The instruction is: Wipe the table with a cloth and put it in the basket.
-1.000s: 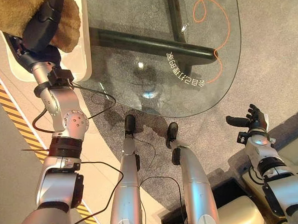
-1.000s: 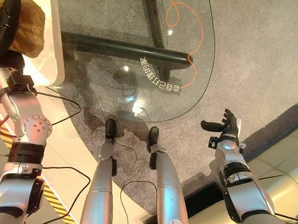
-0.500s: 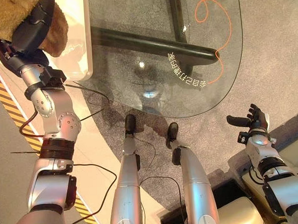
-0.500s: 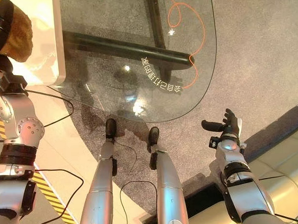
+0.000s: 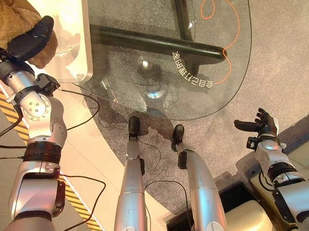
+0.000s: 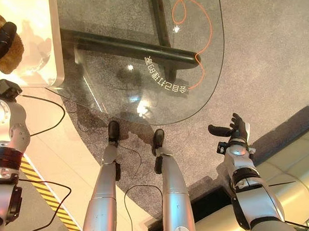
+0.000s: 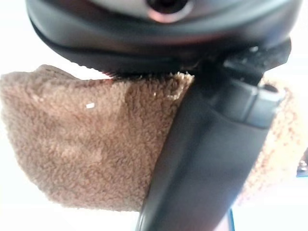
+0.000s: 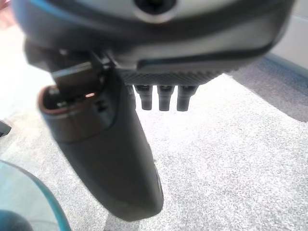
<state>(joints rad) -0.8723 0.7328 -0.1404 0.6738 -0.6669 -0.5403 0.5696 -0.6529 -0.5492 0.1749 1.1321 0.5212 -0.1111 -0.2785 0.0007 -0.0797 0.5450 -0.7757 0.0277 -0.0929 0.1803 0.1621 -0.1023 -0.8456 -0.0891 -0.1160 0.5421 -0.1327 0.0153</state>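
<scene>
Left hand sits at the upper left of the eye views, raised on its arm, with a brown fuzzy cloth bunched against it. Its dark thumb lies across the near side of the cloth, and in the left wrist view the thumb presses over the pile while the cloth fills the space under the palm; the hand is clamped on the cloth. The cloth hangs over the left end of a pale, glossy, rounded container that stands at the table's left edge; whether this is the basket I cannot tell, and whether the cloth touches it I cannot tell either.

Beside that container lies the glass table, a rounded clear top with a dark bar beneath it, white lettering printed on the glass and an orange looping line near its far right edge. Grey carpet shows through and around the glass.

Right hand hangs low at the right, well apart from the table, over the carpet. Its fingers are straight and spread, the thumb held out to the side, and it holds nothing; the right wrist view shows its thumb over bare carpet with the glass edge in the corner.

A yellow-and-black striped strip runs along the floor at the left.
</scene>
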